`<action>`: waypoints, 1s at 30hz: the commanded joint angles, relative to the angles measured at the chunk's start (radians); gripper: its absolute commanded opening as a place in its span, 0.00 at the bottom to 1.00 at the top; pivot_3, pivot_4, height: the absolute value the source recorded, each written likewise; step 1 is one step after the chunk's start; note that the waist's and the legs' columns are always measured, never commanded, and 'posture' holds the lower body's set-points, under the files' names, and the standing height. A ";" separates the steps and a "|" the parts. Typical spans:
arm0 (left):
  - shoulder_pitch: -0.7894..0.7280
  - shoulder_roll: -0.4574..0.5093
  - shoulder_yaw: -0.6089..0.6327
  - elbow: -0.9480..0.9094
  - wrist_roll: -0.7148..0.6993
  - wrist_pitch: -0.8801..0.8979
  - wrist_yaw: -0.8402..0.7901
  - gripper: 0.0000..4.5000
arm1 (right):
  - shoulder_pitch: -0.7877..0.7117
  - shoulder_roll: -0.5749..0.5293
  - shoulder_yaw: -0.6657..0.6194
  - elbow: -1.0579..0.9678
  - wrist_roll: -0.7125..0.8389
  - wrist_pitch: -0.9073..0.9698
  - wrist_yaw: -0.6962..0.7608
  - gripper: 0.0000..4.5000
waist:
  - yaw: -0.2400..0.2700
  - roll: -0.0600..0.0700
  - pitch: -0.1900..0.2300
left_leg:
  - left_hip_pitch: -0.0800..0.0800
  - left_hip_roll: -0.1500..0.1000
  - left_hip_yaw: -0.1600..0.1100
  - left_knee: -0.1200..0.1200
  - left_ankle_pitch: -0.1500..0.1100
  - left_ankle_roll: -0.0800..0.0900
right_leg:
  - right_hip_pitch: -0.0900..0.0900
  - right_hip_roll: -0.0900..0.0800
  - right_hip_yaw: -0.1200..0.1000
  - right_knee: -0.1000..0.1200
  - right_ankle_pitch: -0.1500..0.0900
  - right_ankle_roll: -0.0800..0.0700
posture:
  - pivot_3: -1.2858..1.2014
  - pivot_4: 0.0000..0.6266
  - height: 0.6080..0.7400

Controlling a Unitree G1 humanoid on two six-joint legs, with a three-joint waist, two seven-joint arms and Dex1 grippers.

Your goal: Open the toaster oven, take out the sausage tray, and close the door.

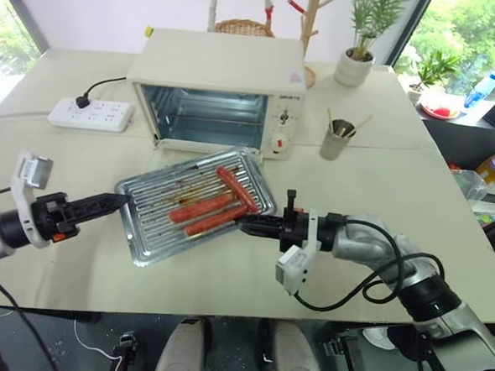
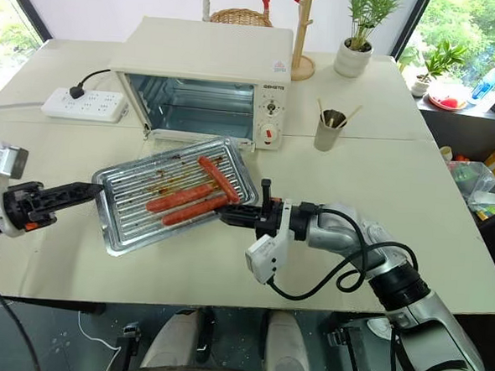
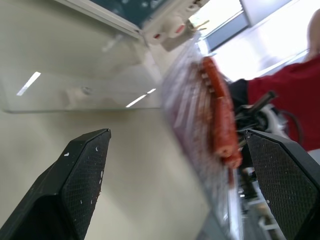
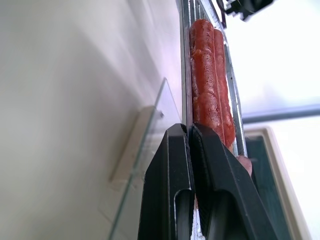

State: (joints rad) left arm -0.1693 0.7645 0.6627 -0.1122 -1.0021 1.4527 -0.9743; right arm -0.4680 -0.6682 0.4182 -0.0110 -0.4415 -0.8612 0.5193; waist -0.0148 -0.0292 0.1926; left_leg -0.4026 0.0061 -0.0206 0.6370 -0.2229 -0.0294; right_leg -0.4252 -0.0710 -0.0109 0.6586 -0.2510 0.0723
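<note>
Sausage tray [image 1: 192,206], a shiny ribbed metal pan carrying three red-orange sausages [image 1: 217,205], sits out of the toaster oven [image 1: 220,90], held askew in front of it above the cream table [image 1: 59,250], its far corner over the lowered glass door [image 1: 191,153]. The right gripper [image 1: 247,227] pinches the tray's near right rim, its two black fingers pressed together on the metal edge; the right wrist view shows them clamped on the rim with the sausages just beyond. The left gripper [image 1: 116,200] has its tip at the tray's left edge, and in the left wrist view its fingers [image 3: 80,172] stand spread wide with nothing between them, the tray's side lying ahead.

Behind the tray the oven's cavity stands open, and its door lies flat on the table under the tray's far end. The control panel with white dials and a red knob [image 1: 277,142] is on the oven's right side. A white power strip [image 1: 90,114] with a black plug lies to the oven's left. A grey cup holding sticks [image 1: 338,139] stands just right of the oven, well apart from the tray. Farther back are a potted plant [image 1: 358,58], a wicker basket [image 1: 244,24] and a wooden stand [image 1: 310,29].
</note>
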 commanded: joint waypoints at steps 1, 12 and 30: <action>0.005 -0.037 0.045 -0.075 -0.081 0.051 0.087 0.99 | 0.006 -0.011 -0.028 -0.025 0.041 -0.025 0.001 0.00 | 0.000 0.000 0.000 | 0.000 0.000 0.000 0.000 0.000 0.000 | 0.000 0.000 0.000 0.000 0.000 0.000 | 0.52 0.24 1.00; -0.042 -0.263 0.080 -0.052 -0.229 0.139 0.413 0.99 | 0.022 -0.036 -0.030 -0.039 0.041 -0.058 0.022 0.00 | 0.001 0.000 0.000 | 0.001 0.000 0.000 0.000 0.000 0.000 | 0.001 0.000 0.000 0.000 0.000 0.000 | 0.52 0.24 1.00; 0.098 -0.253 -0.035 -0.012 -0.697 0.000 0.809 0.01 | -0.012 -0.035 -0.044 -0.011 0.017 -0.063 0.028 0.00 | 0.003 -0.001 -0.001 | 0.003 0.000 0.000 0.000 0.000 0.000 | 0.003 0.000 0.001 -0.001 0.000 -0.002 | 0.52 0.24 1.00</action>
State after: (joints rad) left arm -0.0991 0.4804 0.6754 -0.1133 -1.6263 1.4892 -0.2199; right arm -0.4524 -0.7081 0.4126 0.0053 -0.4397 -0.9051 0.5642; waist -0.0121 -0.0300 0.1920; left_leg -0.3994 0.0061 -0.0207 0.6369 -0.2230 -0.0296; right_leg -0.4217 -0.0714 -0.0103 0.6575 -0.2521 0.0695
